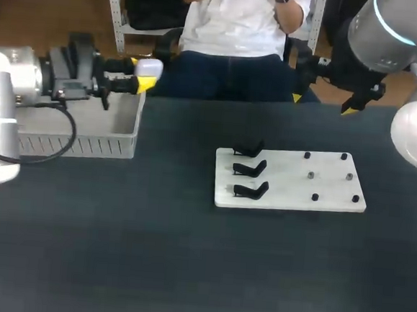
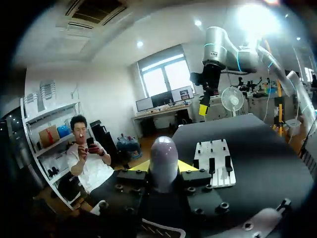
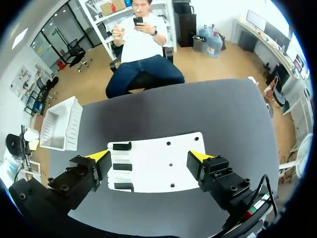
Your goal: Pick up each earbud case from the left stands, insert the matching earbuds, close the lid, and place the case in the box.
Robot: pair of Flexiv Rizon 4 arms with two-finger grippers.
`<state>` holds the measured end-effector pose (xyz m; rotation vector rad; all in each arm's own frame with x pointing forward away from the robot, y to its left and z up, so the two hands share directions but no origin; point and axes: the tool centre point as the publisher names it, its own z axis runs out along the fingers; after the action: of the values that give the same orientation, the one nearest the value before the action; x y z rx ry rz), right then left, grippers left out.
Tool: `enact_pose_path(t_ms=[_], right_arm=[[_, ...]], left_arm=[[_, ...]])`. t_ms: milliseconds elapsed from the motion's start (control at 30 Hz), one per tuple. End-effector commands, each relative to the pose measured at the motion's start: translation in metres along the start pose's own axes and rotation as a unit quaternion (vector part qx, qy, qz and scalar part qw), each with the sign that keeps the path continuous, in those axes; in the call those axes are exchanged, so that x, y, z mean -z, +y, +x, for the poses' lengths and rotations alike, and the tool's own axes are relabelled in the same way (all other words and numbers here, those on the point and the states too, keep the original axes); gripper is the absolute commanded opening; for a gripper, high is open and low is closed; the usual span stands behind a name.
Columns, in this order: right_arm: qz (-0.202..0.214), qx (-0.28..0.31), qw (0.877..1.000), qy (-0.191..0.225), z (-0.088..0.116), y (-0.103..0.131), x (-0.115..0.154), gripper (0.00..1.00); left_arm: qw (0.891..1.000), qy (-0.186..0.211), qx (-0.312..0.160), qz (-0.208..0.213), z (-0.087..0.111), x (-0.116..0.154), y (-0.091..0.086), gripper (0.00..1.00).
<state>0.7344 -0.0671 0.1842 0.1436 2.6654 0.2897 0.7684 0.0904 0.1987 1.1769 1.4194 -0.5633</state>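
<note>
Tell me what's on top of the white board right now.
The white board carries three black stands on its left part, all empty, and six small studs on its right; any earbuds there are too small to tell.

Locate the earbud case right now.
Head view, left side: the earbud case is clamped in the left gripper, up by the far right corner of the white box.

Level: bright and even across the dark table (image 1: 186, 255).
Source: overhead; strong glare above the right arm (image 2: 218, 42) in the left wrist view.
Shadows: soft, faint beside the white board (image 1: 293, 178).
Highlights: earbud case (image 1: 150, 67) nearly washed out.
</note>
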Motion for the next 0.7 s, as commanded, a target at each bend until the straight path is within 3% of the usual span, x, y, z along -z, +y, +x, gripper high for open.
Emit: enact_pose_path(t_ms=[33,267,400,567,700], right_arm=[[0.004,-0.003,1.0,-0.017,0.001,0.007,-0.005,1.0],[0.007,-0.008,1.0,-0.02,-0.001,0.012,-0.003,1.0],[0.011,-0.009,1.0,-0.019,0.001,0.012,-0.001,1.0],[0.013,-0.007,1.0,-0.023,0.002,0.007,-0.001,1.0],[0.011,-0.003,0.999,-0.035,0.005,0.005,-0.003,1.0]], left_arm=[[0.999,0.009,0.008,-0.052,0.013,0.04,0.012,0.0],[0.997,0.031,0.032,-0.069,0.061,0.044,0.043,0.0],[0.994,0.038,0.059,-0.079,0.089,0.042,0.054,0.0],[0.995,0.048,0.055,-0.075,0.114,0.033,0.065,0.0],[0.992,0.065,0.069,-0.082,0.144,0.028,0.072,0.0]])
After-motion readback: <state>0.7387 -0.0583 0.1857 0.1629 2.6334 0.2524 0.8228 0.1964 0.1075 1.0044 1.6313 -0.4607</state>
